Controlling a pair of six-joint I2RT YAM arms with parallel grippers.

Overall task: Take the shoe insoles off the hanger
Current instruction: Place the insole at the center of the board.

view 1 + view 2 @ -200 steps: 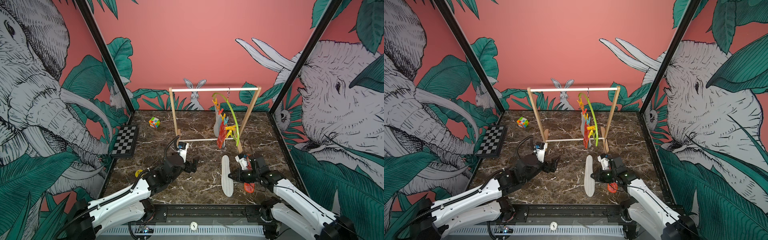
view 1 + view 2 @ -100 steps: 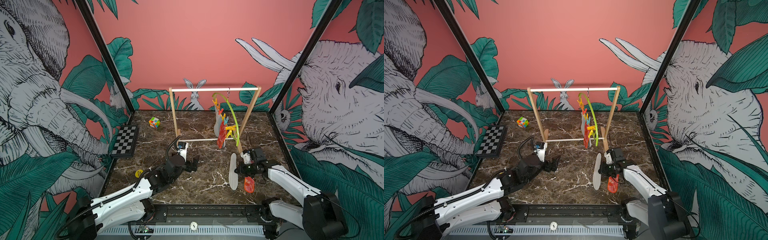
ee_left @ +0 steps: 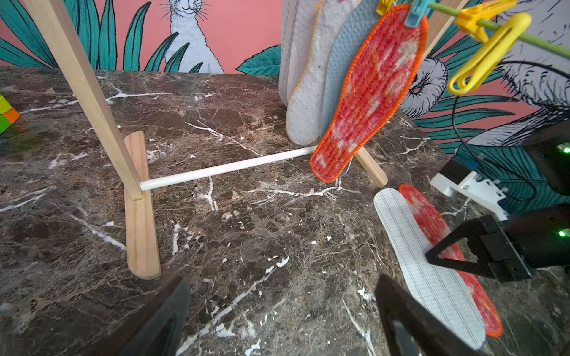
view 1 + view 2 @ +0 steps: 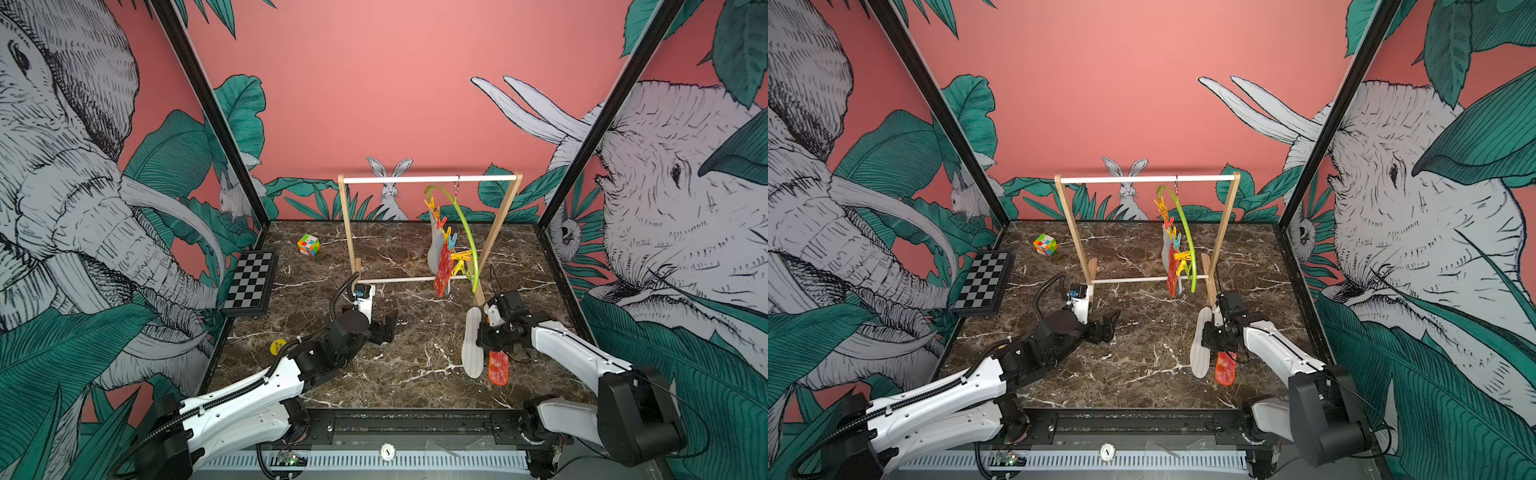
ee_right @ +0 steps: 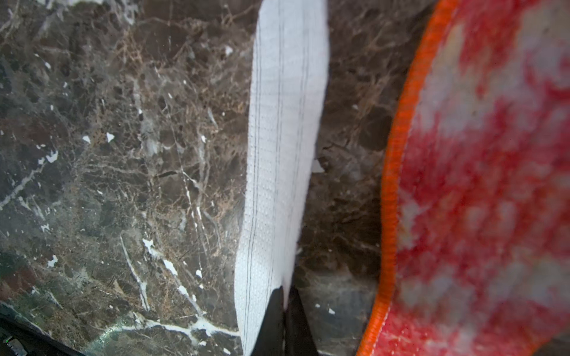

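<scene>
Right, left to right: your left pincer (image 4: 384, 328) is released, jaws wide, well above the bench (image 4: 415, 374), nothing in it. The hanger (image 4: 468, 241) hangs on the wooden rack (image 4: 348, 224) with a red insole (image 3: 370, 92), a blue-grey insole (image 3: 337, 71) and a pale insole (image 3: 305, 108) clipped on. Your right pincer (image 4: 482, 338) is clenched on a white insole (image 4: 472, 353), tilted on edge, off the hanger. Second red insole (image 4: 498, 368) lies on the bench just beside it.
</scene>
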